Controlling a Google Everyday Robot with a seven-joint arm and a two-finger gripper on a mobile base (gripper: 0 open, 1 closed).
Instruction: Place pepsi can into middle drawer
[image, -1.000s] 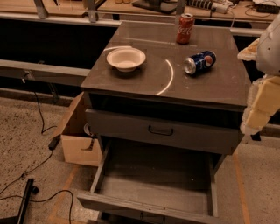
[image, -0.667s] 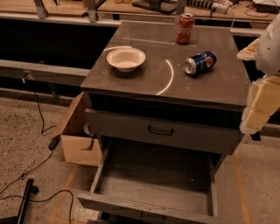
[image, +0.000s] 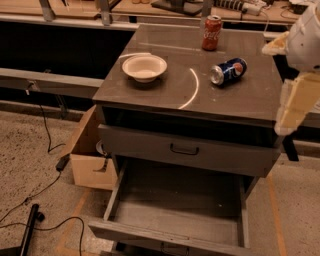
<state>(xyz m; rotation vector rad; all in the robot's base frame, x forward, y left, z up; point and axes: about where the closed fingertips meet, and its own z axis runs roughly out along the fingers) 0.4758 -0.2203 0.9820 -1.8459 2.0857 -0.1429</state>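
Note:
The pepsi can (image: 228, 71), dark blue with silver ends, lies on its side on the right part of the cabinet top (image: 165, 92). The middle drawer (image: 180, 212) is pulled out below, and its flat floor is bare. My gripper (image: 296, 102), cream-coloured, hangs at the right edge of the view. It is beside the cabinet's right front corner, to the right of the can and nearer the camera, and it holds nothing that I can see.
A red Coca-Cola can (image: 212, 32) stands upright at the back of the top. A white bowl (image: 144, 67) sits on the left part. The upper drawer (image: 184, 149) is shut. A cardboard box (image: 90, 162) and cables (image: 47, 145) lie on the floor to the left.

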